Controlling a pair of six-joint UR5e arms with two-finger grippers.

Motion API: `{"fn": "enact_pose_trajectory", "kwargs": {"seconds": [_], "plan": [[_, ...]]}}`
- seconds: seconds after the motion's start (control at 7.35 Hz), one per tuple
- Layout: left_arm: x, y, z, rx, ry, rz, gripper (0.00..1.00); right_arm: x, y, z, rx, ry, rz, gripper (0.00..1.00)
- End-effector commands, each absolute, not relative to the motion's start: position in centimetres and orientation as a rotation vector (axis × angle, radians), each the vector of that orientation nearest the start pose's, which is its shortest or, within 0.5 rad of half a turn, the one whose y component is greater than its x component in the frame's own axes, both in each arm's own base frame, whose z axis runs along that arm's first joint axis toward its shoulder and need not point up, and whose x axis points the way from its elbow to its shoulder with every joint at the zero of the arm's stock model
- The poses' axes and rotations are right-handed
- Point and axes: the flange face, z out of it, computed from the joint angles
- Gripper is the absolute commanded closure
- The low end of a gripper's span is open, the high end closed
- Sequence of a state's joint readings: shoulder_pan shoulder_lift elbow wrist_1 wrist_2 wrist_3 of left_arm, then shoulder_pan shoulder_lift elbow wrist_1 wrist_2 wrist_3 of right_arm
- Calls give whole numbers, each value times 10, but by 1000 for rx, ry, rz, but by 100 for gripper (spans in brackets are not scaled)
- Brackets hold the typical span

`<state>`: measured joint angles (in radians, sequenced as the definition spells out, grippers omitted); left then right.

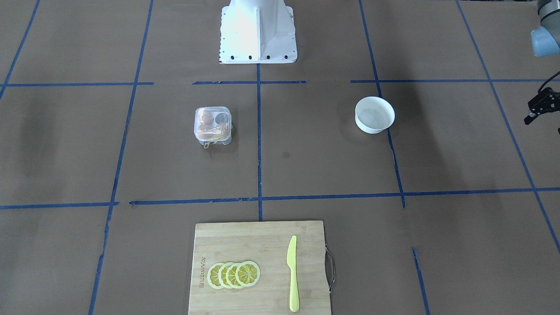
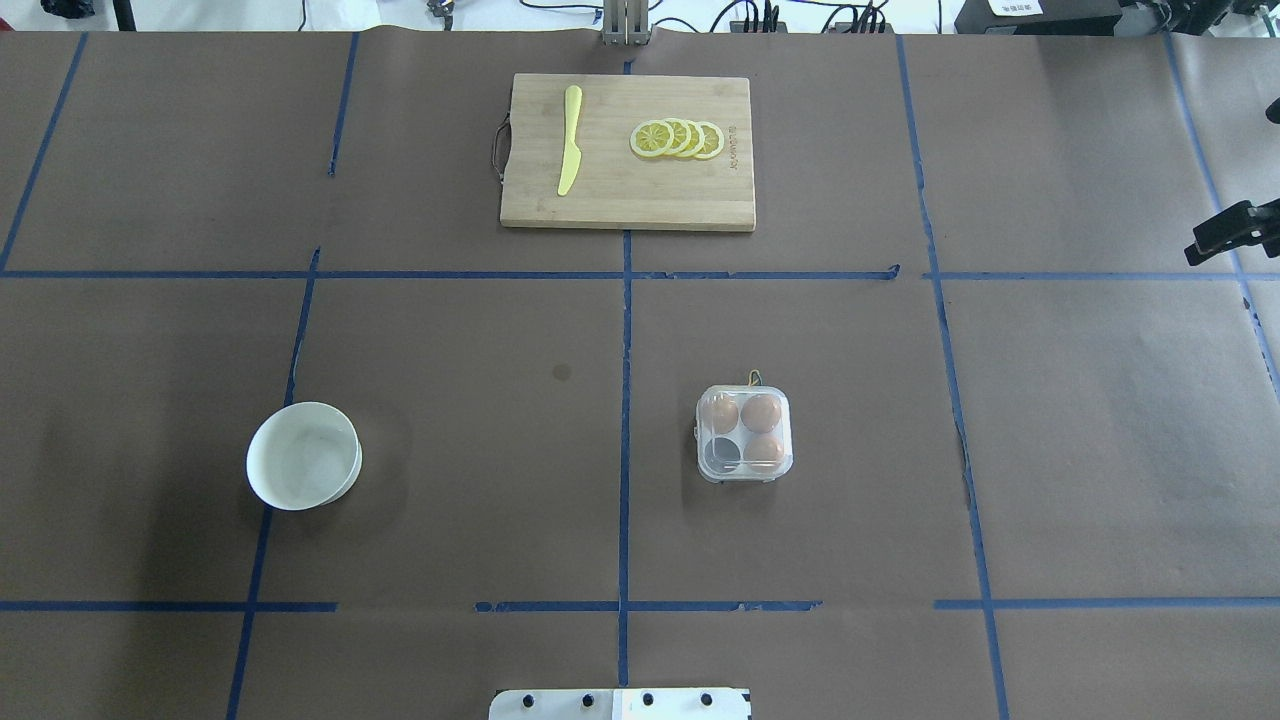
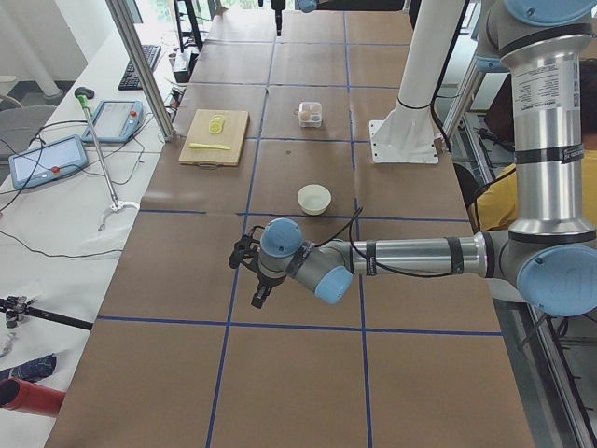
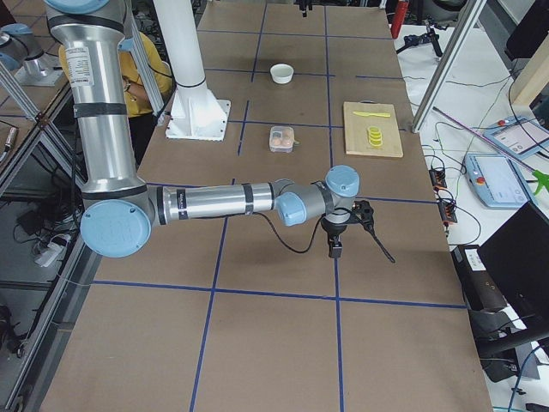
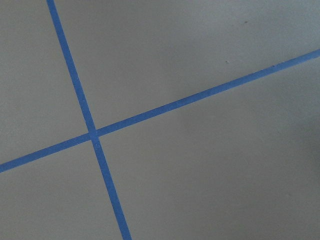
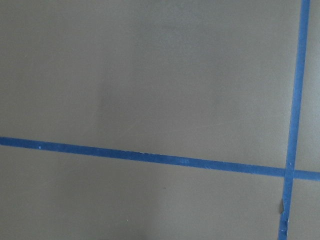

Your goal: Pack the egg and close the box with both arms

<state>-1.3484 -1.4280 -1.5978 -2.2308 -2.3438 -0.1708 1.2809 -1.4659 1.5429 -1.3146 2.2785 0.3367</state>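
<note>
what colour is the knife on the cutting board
The knife is light yellow-green, shown best in the exterior front-facing view.

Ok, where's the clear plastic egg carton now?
Overhead, the clear plastic egg carton sits just right of the centre blue tape line, with the wooden cutting board beyond it.

Brown eggs (image 2: 761,412), clear box (image 2: 703,462), white bowl (image 2: 350,480), yellow knife (image 2: 569,140), tan board (image 2: 620,195).

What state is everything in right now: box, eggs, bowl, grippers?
box: lid looks shut, one cell empty.
eggs: three, inside the box.
bowl: upright, empty.
left gripper: away from the box, jaws open.
right gripper: away from the box, jaws open.
knife: flat on the cutting board.
</note>
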Motion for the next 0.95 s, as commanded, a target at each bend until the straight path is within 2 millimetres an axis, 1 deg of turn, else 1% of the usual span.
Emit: {"fn": "enact_pose_trajectory", "kwargs": {"seconds": [0.0, 0.41, 0.54, 0.68, 0.82], "plan": [[37, -454, 637, 362, 841, 259, 5, -93, -551, 597, 81, -764, -72, 0], [38, -455, 638, 360, 841, 259, 5, -93, -551, 595, 86, -763, -72, 0], [38, -455, 638, 359, 841, 258, 5, -94, -554, 591, 88, -763, -72, 0], [38, -455, 638, 349, 843, 248, 5, -94, -554, 592, 80, -764, -70, 0], [38, -455, 640, 314, 848, 200, 5, -92, -550, 597, 70, -762, -65, 0]]}}
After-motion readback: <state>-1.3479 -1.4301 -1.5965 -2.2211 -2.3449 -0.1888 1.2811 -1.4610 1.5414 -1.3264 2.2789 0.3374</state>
